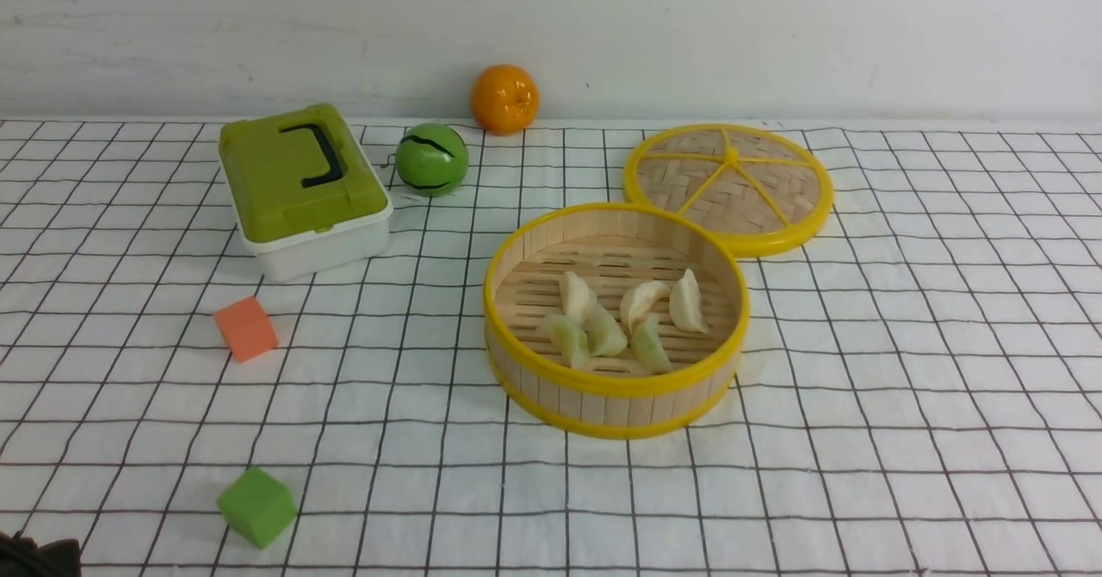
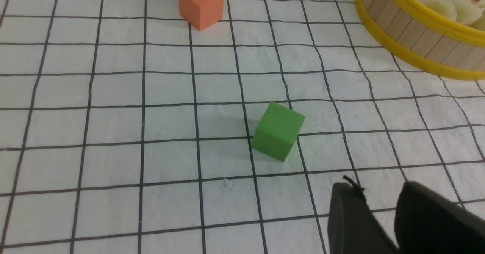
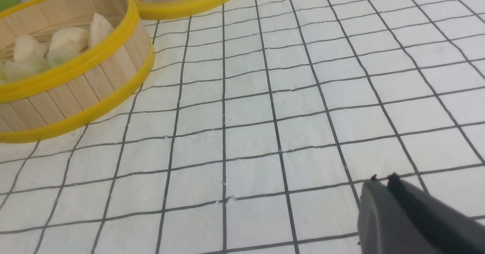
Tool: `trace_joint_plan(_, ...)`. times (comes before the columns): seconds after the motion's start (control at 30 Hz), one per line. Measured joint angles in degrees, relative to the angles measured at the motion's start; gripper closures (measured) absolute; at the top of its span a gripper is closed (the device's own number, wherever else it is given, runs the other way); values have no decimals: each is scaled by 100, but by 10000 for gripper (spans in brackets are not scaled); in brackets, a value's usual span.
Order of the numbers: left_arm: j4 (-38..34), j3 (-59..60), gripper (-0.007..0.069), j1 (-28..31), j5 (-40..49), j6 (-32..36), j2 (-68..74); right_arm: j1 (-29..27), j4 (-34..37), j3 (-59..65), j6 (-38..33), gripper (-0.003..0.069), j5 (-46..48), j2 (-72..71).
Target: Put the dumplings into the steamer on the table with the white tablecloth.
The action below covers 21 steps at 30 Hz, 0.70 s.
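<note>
The steamer point(image 1: 613, 398) stands mid-table on the white tablecloth point(image 1: 895, 405). Several dumplings point(image 1: 641, 301) lie inside it, three cream-white at the back and three pale green point(image 1: 605, 333) in front. None lies on the cloth. My left gripper point(image 2: 379, 193) is open and empty, well above the cloth near a green cube, with the steamer point(image 2: 413, 38) and dumplings point(image 2: 443, 7) off to one side. My right gripper point(image 3: 383, 180) is shut and empty over bare cloth, apart from the steamer point(image 3: 75, 91) and its dumplings point(image 3: 68, 38).
The woven yellow-rimmed lid point(image 1: 727, 185) lies flat behind the steamer on the right. A green-lidded white box point(image 1: 301, 185), a green ball point(image 1: 431, 159) and an orange point(image 1: 504, 99) stand at the back left. An orange cube point(image 1: 246, 328) and a green cube point(image 1: 256, 505) lie front left.
</note>
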Motion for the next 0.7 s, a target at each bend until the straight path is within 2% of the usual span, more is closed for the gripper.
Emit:
trace_joint_plan(0.13, -12, 226, 442, 17, -178, 0, -191, 0, 0, 0, 0, 627, 8, 0)
trace_joint_plan(0.27, -105, 806, 442, 241, -309, 0, -969, 0, 0, 0, 0, 621, 14, 0)
trace_joint_plan(0.37, -322, 1186, 442, 672, -478, 124, -1675, 0, 0, 0, 0, 618, 19, 0)
trace_joint_plan(0.43, -717, 1466, 445, 1167, -844, 614, -2210, 0, 0, 0, 0, 615, 18, 0)
trace_joint_plan(0.47, -803, 1489, 446, 1206, -917, 667, -2231, 0, 0, 0, 0, 614, 18, 0)
trace_joint_plan(0.53, -1387, 1824, 487, 1641, -1291, 1351, -2309, 0, 0, 0, 0, 610, 18, 0)
trace_joint_plan(0.57, -1464, 1880, 496, 1694, -1320, 1400, -2309, 0, 0, 0, 0, 609, 18, 0)
trace_joint_plan(0.6, -1657, 2084, 536, 1836, -1485, 1715, -2309, 0, 0, 0, 0, 607, 18, 0)
trace_joint_plan(0.7, -1909, 2295, 622, 1926, -1606, 2117, -2309, 0, 0, 0, 0, 603, 18, 0)
